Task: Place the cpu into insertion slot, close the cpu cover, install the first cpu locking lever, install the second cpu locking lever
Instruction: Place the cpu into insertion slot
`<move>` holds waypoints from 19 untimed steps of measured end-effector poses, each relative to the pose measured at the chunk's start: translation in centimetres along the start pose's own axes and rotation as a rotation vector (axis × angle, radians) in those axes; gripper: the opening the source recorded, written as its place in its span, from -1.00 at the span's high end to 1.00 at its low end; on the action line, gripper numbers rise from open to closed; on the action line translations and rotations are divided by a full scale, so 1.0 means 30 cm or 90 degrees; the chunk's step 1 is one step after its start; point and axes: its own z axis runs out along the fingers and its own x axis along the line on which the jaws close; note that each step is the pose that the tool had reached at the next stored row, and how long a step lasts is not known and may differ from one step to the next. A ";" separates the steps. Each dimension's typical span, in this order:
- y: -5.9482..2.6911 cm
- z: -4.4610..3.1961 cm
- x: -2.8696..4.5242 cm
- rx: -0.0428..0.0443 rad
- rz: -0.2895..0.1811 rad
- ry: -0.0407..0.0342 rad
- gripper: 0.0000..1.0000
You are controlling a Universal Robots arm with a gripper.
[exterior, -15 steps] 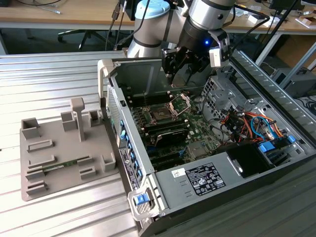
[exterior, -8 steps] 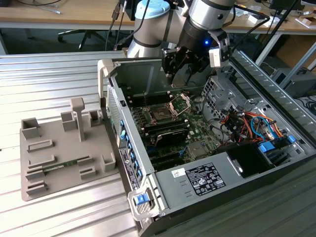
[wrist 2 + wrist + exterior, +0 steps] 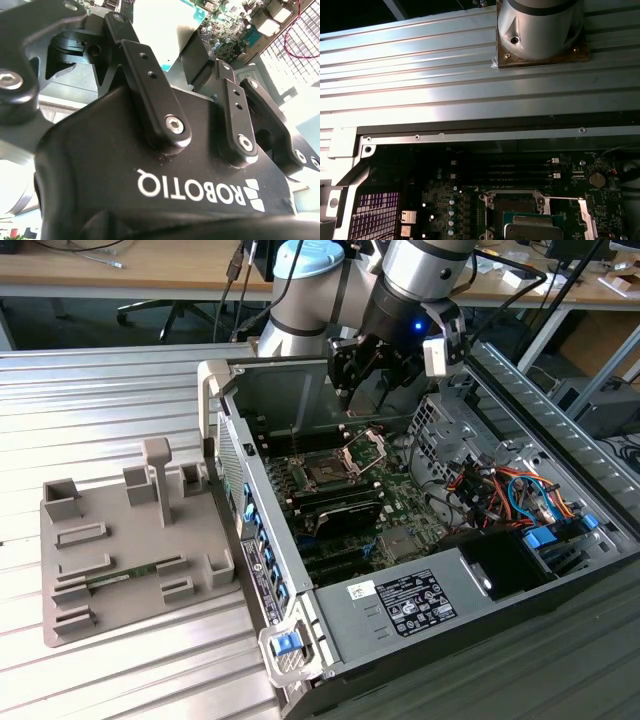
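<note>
Silver-grey cpu lies flat in the insertion slot, cpu cover raised; fingers half open, empty.

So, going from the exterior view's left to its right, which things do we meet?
Grey holder block on the metal table → open computer case, its near wall → insertion slot → raised cpu cover → bundle of coloured cables. The gripper hangs above the cpu cover.

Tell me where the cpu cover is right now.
In the exterior view the cpu cover stands flipped open inside the open computer case, on the exterior view's right of the insertion slot, with the gripper hanging just above it.
</note>
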 end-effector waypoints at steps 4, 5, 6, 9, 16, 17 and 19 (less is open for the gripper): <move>0.000 0.000 0.000 0.0000 0.002 -0.0001 -0.08; 0.000 0.000 0.000 0.0000 0.002 -0.0002 -0.08; 0.000 0.000 0.000 0.0000 0.002 -0.0002 -0.08; 0.000 0.000 0.000 0.0000 0.003 -0.0003 -0.08; 0.000 0.000 0.000 -0.0001 0.006 -0.0005 -0.08; 0.000 0.000 0.000 -0.0001 0.006 -0.0006 -0.08; 0.000 0.000 0.000 -0.0001 0.007 -0.0006 -0.08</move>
